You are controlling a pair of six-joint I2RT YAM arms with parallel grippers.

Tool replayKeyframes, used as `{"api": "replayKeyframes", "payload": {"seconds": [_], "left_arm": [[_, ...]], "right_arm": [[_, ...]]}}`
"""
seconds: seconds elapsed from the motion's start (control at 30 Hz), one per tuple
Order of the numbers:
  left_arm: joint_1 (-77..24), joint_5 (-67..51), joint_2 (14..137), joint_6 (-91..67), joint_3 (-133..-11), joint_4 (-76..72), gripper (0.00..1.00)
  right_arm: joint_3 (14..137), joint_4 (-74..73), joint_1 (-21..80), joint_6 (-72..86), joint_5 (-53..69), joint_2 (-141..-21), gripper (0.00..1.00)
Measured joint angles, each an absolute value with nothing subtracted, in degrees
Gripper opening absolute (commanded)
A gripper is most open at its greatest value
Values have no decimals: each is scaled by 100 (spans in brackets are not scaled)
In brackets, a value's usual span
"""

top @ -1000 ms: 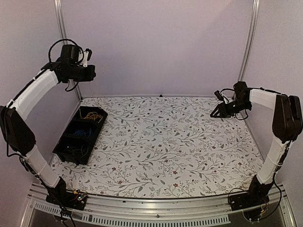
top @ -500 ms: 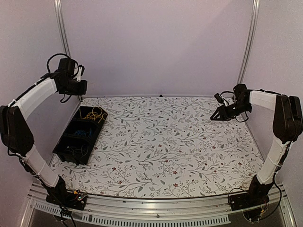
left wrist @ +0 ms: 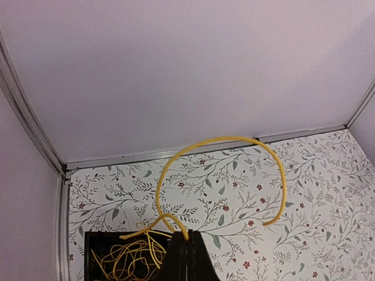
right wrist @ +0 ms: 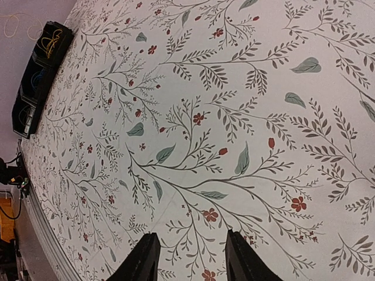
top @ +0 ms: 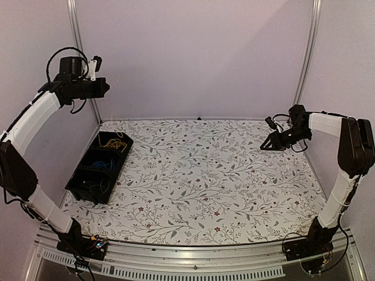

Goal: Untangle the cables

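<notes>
On the far left, the left gripper [left wrist: 187, 253] is pressed shut on one yellow cable [left wrist: 218, 140], and its arm stands high above the black tray [top: 85, 161]. I judge that the height serves to draw this cable out and away from the others. The cable makes a wide arch in front of the wrist camera. One end hangs free in the air. The other side curls in a small loop just beside the fingers and goes down toward the tray. I cannot tell whether it is fully loose from the bundle.

The other cables [top: 117, 142] lie in the tray, apparently sorted by colour: yellow in the far compartment, blue cables [top: 106, 165] in the middle one, and thin ones of unclear colour in the near one. The tray sits at the left edge of the table [top: 205, 175], which has a cloth with leaves and small red flowers.

At the right, the right gripper [right wrist: 193, 263] hovers over bare cloth, its jaws moderately apart and holding nothing. Probably it waits out of the way. No brand, label or writing can be read.
</notes>
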State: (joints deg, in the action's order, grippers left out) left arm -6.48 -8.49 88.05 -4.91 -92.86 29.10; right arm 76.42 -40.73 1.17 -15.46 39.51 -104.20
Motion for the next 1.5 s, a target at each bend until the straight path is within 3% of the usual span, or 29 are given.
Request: {"api": "replayKeyframes", "payload": {"seconds": [0.67,1.23,1.27,1.4,1.5], "left_arm": [[-451,106,8755,-143,-8418,3120,0],[-432,209,10866,-462,-7784,2818,0],[-432,193,10940,-508,-7787,2821,3],[-432,189,11109,-722,-7900,2939,32],[-432,281,11133,-897,-8064,3151,43]], "right_arm": [[7642,-4077,189,-1555,3953,-10420,43],[7640,-4158,193,-1745,3892,-10193,43],[7636,-4158,193,-1747,3887,-10184,43],[7596,-4171,193,-1765,3859,-10160,45],[7601,-4219,193,-1782,3835,-10156,46]]}}
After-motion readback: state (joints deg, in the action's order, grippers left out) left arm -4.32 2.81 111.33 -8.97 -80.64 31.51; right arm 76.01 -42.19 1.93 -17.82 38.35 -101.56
